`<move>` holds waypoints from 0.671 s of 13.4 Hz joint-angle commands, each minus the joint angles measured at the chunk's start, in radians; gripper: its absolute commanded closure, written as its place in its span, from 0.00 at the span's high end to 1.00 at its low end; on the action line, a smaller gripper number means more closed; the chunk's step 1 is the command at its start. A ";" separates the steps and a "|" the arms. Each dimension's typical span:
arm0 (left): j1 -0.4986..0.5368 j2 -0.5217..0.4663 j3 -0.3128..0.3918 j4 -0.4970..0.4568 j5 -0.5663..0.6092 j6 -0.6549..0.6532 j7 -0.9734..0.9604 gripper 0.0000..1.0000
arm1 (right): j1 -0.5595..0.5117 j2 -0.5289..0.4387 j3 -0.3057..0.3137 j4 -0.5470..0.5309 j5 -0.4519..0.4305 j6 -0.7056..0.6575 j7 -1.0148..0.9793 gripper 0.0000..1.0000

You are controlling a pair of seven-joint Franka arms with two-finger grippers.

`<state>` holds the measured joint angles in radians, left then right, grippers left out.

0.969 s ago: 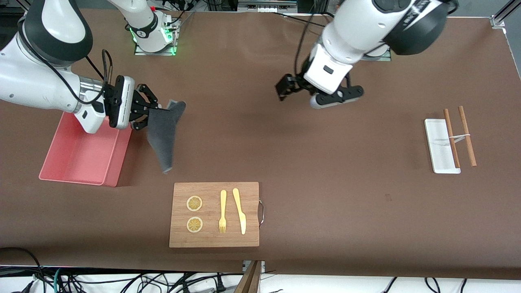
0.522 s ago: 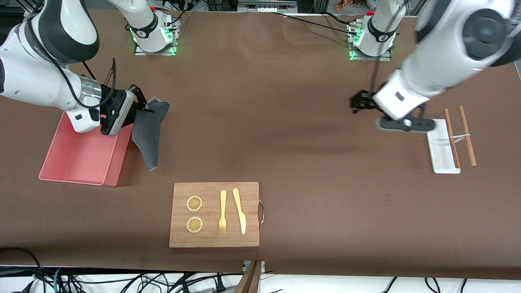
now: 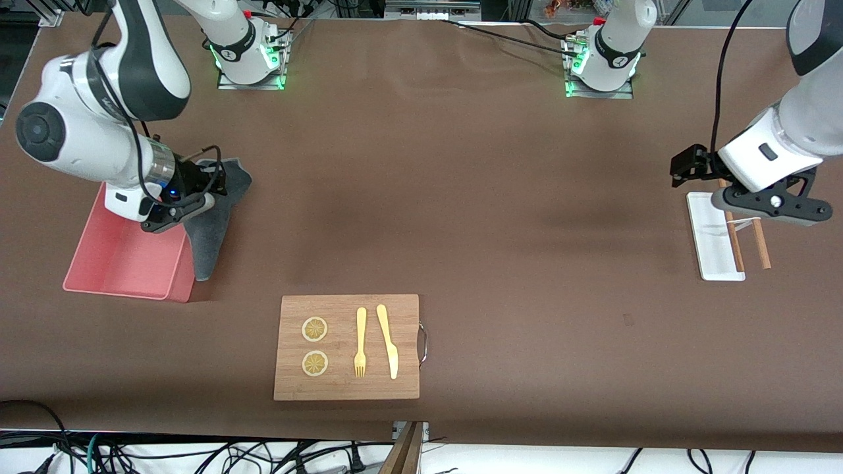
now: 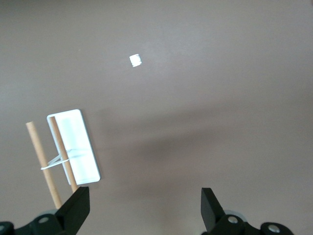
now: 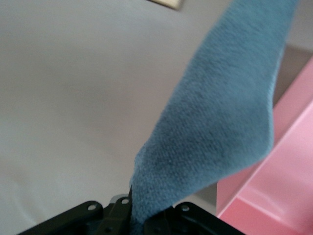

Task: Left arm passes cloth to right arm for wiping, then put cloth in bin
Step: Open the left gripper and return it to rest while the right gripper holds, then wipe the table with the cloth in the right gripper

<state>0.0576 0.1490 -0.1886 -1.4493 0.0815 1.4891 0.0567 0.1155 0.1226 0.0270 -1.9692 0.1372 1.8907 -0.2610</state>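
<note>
Front view: the right arm (image 3: 99,131) reaches from its base at the top of the table toward its own end, where the right gripper (image 3: 209,179) hangs in the air over the edge of the bin (image 3: 125,253) that faces the table's middle, its jaws clamped together on the upper corner of the cloth (image 3: 209,227); the cloth hangs down from the grip as a dark grey strip, its lower end just beside the bin's near corner, whether touching the wall or the table cannot be told; the bin, a pink tub with low sloping walls, stands at the right arm's end of the table. Right wrist view: the cloth (image 5: 215,127) rises out of the closed jaws of the right gripper (image 5: 139,215), with the pink wall of the bin (image 5: 279,181) beside it. The left arm (image 3: 790,131) is moving at its own end of the table, the left gripper (image 3: 688,168) held in the air, jaws apart and holding nothing, over bare table beside the white tray (image 3: 708,237); two wooden sticks (image 3: 744,220) joined by a white band lie by the tray, one across it, one on the table. Left wrist view: both black fingers (image 4: 76,208) stand wide apart above the tray (image 4: 80,147) and sticks (image 4: 46,164). A wooden cutting board (image 3: 347,347) bearing two lemon slices (image 3: 315,345), a fork (image 3: 360,342) and a knife (image 3: 388,341) lies nearer the front camera than the bin.
</note>
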 commanded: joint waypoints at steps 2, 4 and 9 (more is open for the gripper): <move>-0.082 -0.132 0.198 -0.181 -0.046 0.074 0.035 1.00 | -0.008 0.126 0.011 -0.011 -0.025 0.115 0.082 0.00; -0.085 -0.201 0.190 -0.238 -0.039 0.091 0.077 1.00 | -0.008 0.208 0.011 -0.011 -0.022 0.175 0.100 0.00; -0.065 -0.164 0.175 -0.224 -0.038 0.079 0.078 1.00 | -0.007 0.338 0.013 -0.002 -0.008 0.289 0.103 0.00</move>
<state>-0.0164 -0.0174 -0.0158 -1.6519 0.0490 1.5508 0.1160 0.1155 0.4403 0.0288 -1.9896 0.1307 2.1603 -0.1788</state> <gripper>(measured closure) 0.000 0.960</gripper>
